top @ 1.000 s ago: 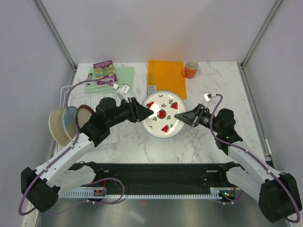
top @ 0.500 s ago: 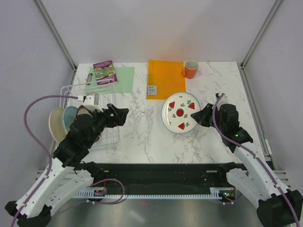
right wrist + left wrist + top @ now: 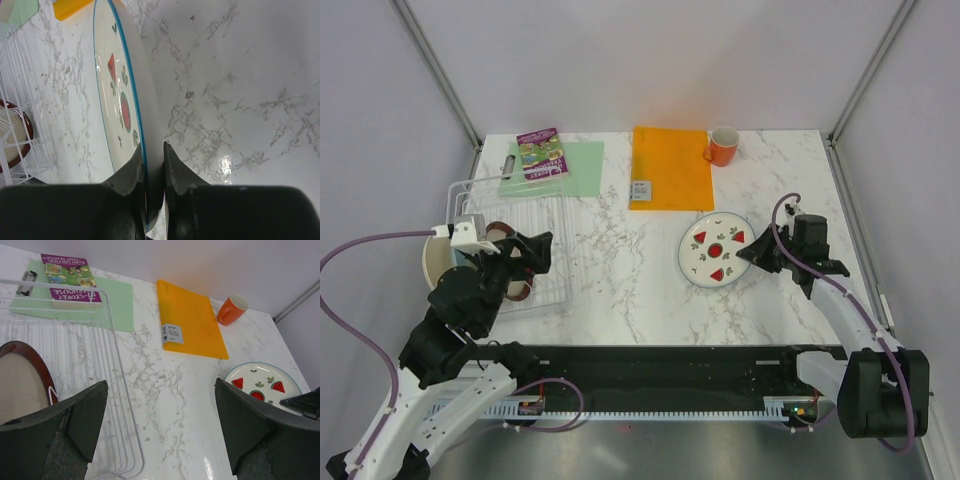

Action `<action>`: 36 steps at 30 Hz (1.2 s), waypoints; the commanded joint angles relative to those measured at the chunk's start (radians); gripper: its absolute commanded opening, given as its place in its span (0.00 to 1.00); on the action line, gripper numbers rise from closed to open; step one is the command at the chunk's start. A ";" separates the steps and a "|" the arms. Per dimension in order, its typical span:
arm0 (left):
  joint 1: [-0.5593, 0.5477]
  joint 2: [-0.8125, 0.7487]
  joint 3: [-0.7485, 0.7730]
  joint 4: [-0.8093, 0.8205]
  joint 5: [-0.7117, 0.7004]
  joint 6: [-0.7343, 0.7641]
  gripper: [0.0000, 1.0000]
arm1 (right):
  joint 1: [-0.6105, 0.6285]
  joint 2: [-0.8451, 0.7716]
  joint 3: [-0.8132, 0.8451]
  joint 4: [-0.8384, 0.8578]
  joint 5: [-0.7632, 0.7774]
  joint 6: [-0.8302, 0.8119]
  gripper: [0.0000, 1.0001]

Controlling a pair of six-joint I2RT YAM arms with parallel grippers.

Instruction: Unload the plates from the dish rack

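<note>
The right gripper [image 3: 752, 252] is clamped on the rim of the white plate with red watermelon slices. In the right wrist view one finger [image 3: 134, 167] lies on the decorated face and the other on the underside, pinching the blue-edged lip. From above, the grip is at the plate's 3 o'clock edge. The plate sits at about 3 o'clock of the marble table [image 3: 620, 290], face up and slightly tilted. Whether its far edge touches the marble cannot be told.

The left gripper [image 3: 535, 255] is spread wide with nothing between its fingers. In its own wrist view only bare marble and white wire show in the gap. It hangs over the right side of the dish rack [image 3: 535, 200], which stands at 9 o'clock on the table.

In the rack, at 9 o'clock from that gripper, the beige plate with the dark red-brown rim [image 3: 20, 375] stands upright in a slot. A cream plate [image 3: 430, 268] stands beyond it, at the rack's left end, and the arm covers what lies between them.

At 12 o'clock from the rack lies a green mat [image 3: 578, 168] with a purple booklet [image 3: 542, 152] on it. At the table's 12 o'clock lies an orange folder [image 3: 670, 165], with an orange mug [image 3: 723, 146] just beside it at its far right corner.
</note>
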 commanded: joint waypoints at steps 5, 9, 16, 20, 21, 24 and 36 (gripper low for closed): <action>-0.002 0.022 0.016 -0.026 -0.036 0.024 0.94 | -0.037 0.133 -0.022 0.171 -0.096 -0.015 0.00; -0.002 0.022 0.014 -0.026 -0.039 0.029 0.94 | -0.037 0.213 -0.026 0.191 -0.076 -0.032 0.00; -0.002 0.015 0.020 -0.041 -0.071 0.023 0.93 | -0.037 0.386 -0.035 0.226 -0.079 -0.058 0.02; -0.002 0.016 0.019 -0.042 -0.074 0.024 0.93 | -0.034 0.422 -0.048 0.197 0.034 -0.102 0.48; -0.002 0.018 0.019 -0.042 -0.071 0.026 0.93 | -0.034 0.397 -0.063 0.196 0.062 -0.109 0.50; -0.002 0.030 0.020 -0.049 -0.081 0.027 0.93 | -0.034 0.350 -0.086 0.183 0.149 -0.113 0.57; -0.002 0.119 0.063 -0.159 -0.272 -0.011 0.90 | -0.026 -0.041 -0.048 -0.008 0.350 -0.153 0.77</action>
